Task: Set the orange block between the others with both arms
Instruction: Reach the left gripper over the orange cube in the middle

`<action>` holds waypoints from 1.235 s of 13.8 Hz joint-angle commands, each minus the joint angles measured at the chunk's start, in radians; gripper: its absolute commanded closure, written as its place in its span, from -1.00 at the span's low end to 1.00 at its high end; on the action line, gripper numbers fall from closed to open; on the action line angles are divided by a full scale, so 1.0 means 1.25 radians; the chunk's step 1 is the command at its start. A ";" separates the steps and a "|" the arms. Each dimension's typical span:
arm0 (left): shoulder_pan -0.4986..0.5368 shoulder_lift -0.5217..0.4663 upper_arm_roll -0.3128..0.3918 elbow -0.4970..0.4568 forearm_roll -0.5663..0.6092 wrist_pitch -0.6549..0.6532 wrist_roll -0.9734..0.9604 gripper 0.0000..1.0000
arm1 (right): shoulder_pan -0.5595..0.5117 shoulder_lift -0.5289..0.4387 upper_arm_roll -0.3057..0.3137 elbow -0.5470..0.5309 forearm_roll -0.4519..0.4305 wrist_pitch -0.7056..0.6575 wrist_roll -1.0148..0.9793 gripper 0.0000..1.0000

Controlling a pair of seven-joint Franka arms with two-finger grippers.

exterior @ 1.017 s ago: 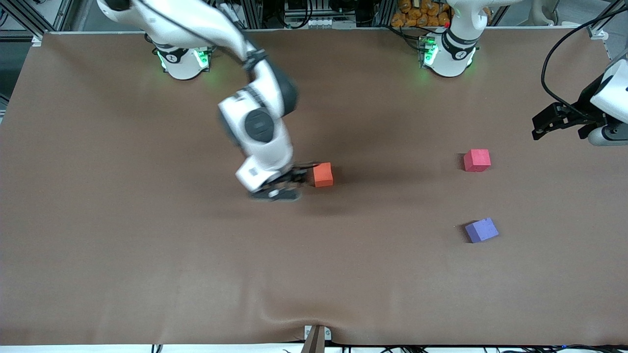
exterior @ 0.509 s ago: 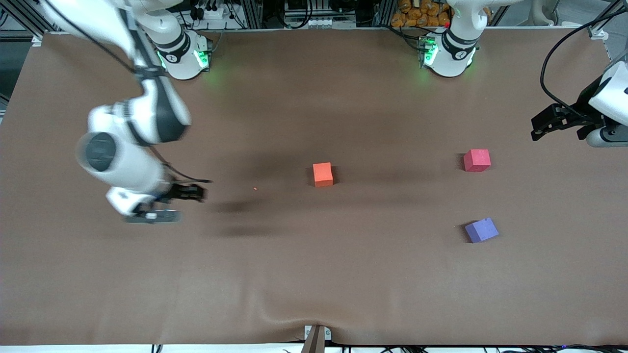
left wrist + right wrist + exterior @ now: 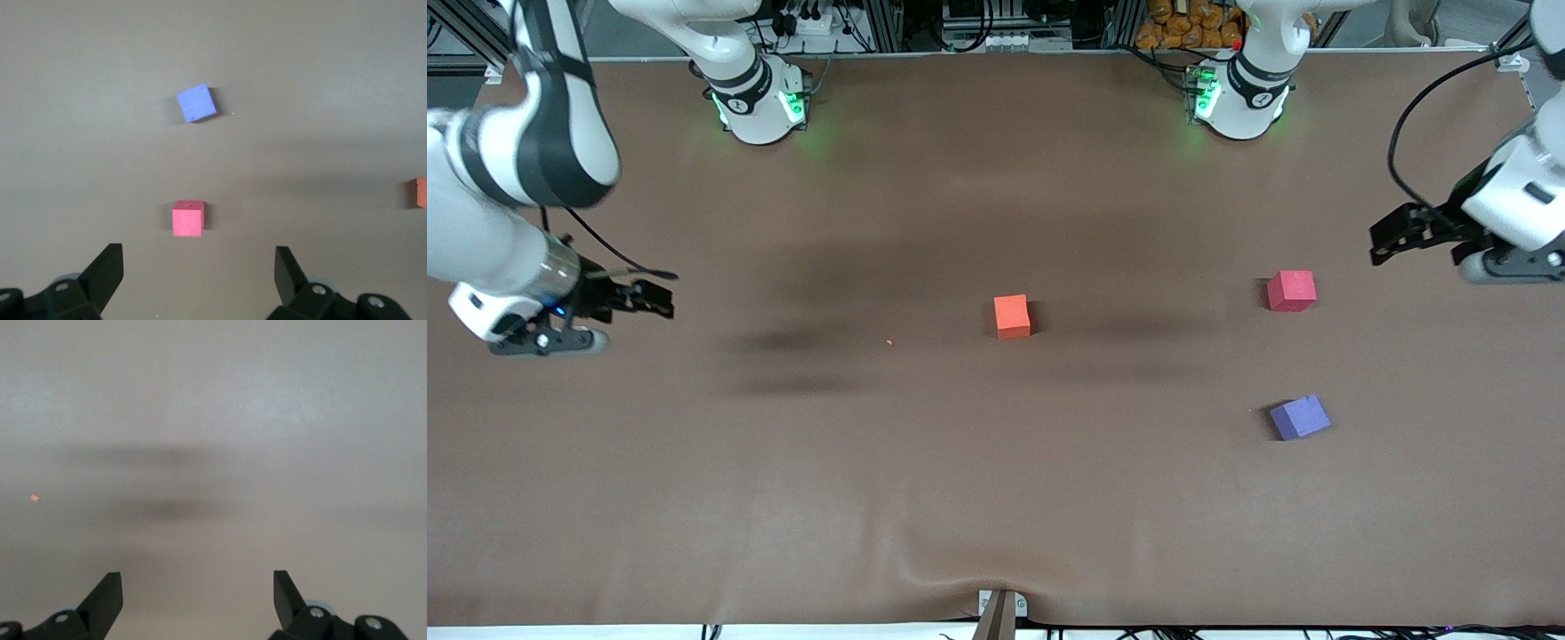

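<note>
The orange block (image 3: 1012,316) rests alone on the brown mat at mid-table; the left wrist view catches it at the picture's edge (image 3: 421,193). The pinkish-red cube (image 3: 1291,291) (image 3: 188,219) and the purple-blue cube (image 3: 1299,418) (image 3: 196,103) lie toward the left arm's end, the purple-blue one nearer the front camera. My left gripper (image 3: 1378,244) (image 3: 198,253) hangs open and empty beside the pinkish-red cube. At the right arm's end of the table my right gripper (image 3: 660,300) (image 3: 197,577) is open over bare mat, holding nothing.
A tiny orange crumb (image 3: 888,341) (image 3: 35,498) lies on the mat between the right gripper and the orange block. Both green-lit bases (image 3: 758,102) (image 3: 1238,98) stand along the table's back edge. A clamp (image 3: 998,612) and a mat wrinkle mark the near edge.
My right arm has swung away from the orange block to its own end of the table; the block stays put. The left gripper has edged slightly toward the pinkish-red cube.
</note>
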 commanded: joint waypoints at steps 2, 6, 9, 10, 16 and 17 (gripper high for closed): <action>-0.077 0.061 -0.002 0.016 -0.004 0.043 -0.052 -1.00 | -0.047 -0.007 0.018 0.172 -0.003 -0.188 -0.006 -1.00; -0.215 0.140 0.000 0.020 -0.001 0.073 -0.260 -1.00 | -0.062 -0.011 0.015 0.277 -0.004 -0.321 0.018 -1.00; -0.326 0.269 0.000 0.126 -0.001 0.093 -0.480 -1.00 | -0.068 -0.012 0.015 0.355 0.004 -0.380 0.043 -1.00; -0.364 0.322 0.002 0.173 -0.001 0.095 -0.541 -1.00 | -0.068 -0.012 0.016 0.368 0.005 -0.380 0.045 -1.00; -0.489 0.485 0.009 0.232 -0.001 0.303 -0.721 -1.00 | -0.063 -0.012 0.024 0.410 -0.003 -0.389 0.062 -1.00; -0.503 0.504 0.009 0.232 -0.001 0.323 -0.732 -1.00 | -0.065 -0.012 0.020 0.411 0.000 -0.384 0.061 -1.00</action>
